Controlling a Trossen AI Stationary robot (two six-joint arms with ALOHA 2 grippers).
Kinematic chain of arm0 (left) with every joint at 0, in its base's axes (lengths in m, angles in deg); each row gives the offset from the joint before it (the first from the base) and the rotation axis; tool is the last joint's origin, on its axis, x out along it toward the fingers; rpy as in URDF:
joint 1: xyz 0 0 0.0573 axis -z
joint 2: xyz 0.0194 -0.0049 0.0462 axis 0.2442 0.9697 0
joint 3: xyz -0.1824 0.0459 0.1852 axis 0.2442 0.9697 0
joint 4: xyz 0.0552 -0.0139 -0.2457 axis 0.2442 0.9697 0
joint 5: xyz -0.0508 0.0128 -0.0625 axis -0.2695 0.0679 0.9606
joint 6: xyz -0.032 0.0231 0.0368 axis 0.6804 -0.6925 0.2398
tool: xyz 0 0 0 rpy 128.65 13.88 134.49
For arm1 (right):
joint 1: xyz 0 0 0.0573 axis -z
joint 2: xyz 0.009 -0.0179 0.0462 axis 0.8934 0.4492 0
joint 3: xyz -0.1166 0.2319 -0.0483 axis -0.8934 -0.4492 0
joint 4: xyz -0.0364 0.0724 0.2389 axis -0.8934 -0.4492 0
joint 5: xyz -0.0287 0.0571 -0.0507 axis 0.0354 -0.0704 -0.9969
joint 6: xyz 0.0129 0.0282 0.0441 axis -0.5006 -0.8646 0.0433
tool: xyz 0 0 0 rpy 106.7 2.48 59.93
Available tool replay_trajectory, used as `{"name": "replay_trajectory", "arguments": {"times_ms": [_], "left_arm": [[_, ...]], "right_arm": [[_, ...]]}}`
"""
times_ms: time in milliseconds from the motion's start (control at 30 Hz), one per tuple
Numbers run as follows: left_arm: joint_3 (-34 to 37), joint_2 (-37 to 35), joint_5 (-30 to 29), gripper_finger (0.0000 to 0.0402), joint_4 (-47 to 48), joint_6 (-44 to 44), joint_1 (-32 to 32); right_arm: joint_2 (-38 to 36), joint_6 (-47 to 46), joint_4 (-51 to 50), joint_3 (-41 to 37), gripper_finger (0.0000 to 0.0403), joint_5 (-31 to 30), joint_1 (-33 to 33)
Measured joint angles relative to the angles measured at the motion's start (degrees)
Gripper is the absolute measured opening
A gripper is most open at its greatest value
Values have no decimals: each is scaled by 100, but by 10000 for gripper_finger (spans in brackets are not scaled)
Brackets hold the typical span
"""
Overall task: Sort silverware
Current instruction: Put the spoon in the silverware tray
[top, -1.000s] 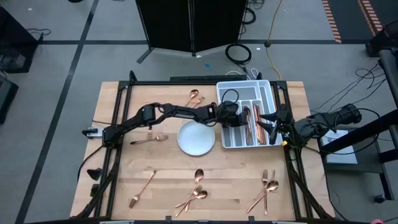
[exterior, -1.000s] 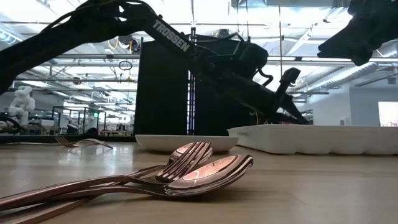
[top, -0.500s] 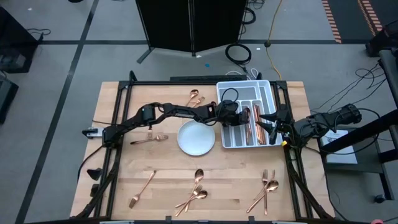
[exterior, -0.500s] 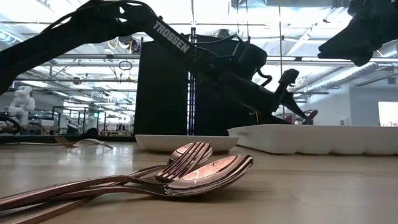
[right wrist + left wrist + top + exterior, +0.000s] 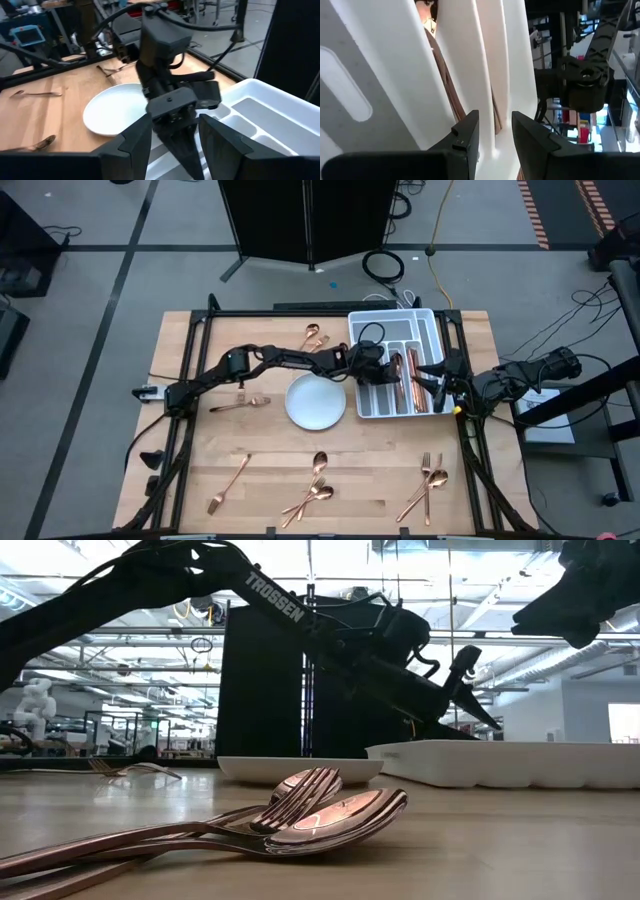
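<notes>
Left gripper [image 5: 494,142] parted, empty, over tray [image 5: 395,65] silverware [image 5: 447,85]

The only readable text is the brand word "TROSSEN", in white capitals along the dark arm link [image 5: 275,598] in the low view. It runs slanting down the link. Nothing else in any view can be read
</notes>
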Motion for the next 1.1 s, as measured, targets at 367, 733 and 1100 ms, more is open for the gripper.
{"name": "replay_trajectory", "arguments": {"times_ms": [367, 733, 1100], "left_arm": [[7, -1179, -86, 110, 1771, -2465, -125], [67, -3351, -2788, 110, 7498, -4787, -175], [1112, -2794, -2666, 110, 6188, -5059, -1862]], "right_arm": [[0, 163, 183, -2, 155, 172, 0], [2, 620, 232, -2, 155, 145, 0], [11, 484, 118, -2, 155, 171, 0]]}}
